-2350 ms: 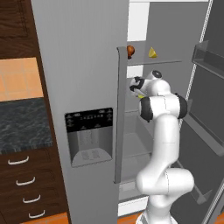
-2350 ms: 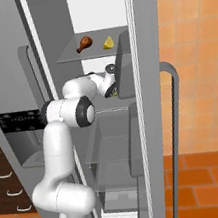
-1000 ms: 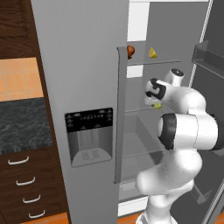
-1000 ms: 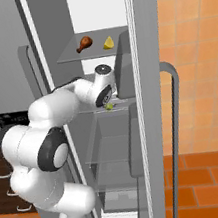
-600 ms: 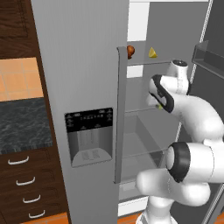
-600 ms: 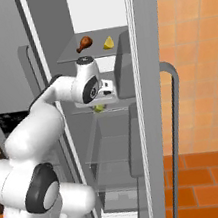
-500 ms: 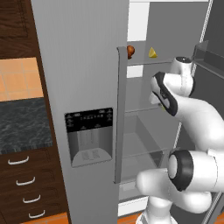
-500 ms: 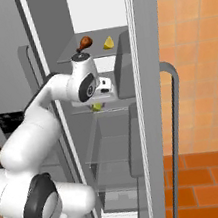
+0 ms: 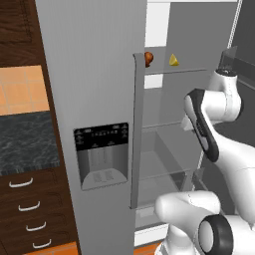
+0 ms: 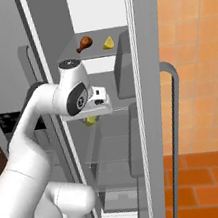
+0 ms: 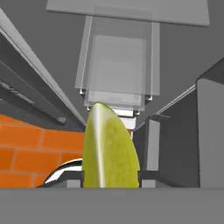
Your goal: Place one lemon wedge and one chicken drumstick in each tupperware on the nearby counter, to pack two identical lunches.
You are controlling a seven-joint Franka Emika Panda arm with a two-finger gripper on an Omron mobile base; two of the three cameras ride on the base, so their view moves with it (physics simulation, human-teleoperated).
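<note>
A: Pinching a lemon wedge [image 11: 111,148] in my hand [image 10: 97,114], the fingers pressed in on its sides.

B: Where is that?

A: In front of the open fridge [image 10: 100,41], hand at about the height of the second glass shelf. In the right base view a bit of yellow-green pokes out below the hand. Hand view has the wedge right at the bottom, peel edge up, glass shelves stacked beyond it.

B: Other food?

A: Chicken drumstick [image 10: 84,44] and a second lemon wedge [image 10: 108,42] lie on the top shelf [image 10: 74,56], side by side, apart, above my hand.

B: Worktop?

A: Black-grey marbled worktop [image 9: 25,140] at left of the fridge in the left base view, over dark wood drawers [image 9: 27,214] with silver handles.
</note>
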